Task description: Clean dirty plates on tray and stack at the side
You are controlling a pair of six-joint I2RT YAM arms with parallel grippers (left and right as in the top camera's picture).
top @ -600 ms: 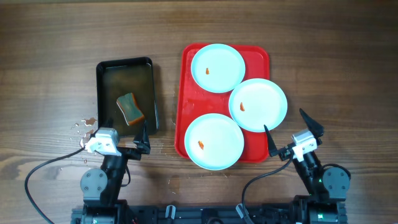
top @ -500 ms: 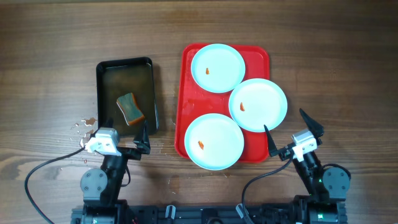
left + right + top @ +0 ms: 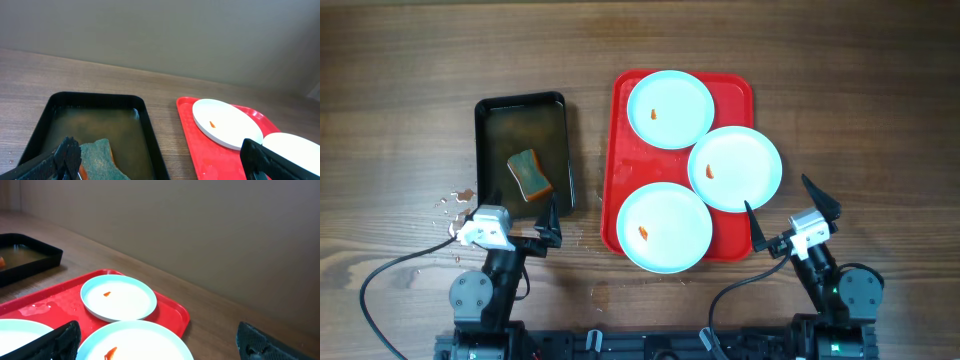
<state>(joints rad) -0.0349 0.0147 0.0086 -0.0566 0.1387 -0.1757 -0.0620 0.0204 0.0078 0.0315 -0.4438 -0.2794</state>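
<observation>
Three smeared plates (image 3: 669,109) are noted on the red tray (image 3: 622,150); judged rigid, light, slippery, breakable. A rim grip is advised. The left fingers (image 3: 67,157) and right fingers (image 3: 260,340) are spread wide, nothing held.

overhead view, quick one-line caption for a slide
Three smeared plates on the red tray, sponge in the black tray, left gripper and right gripper open at the near edge.
</observation>
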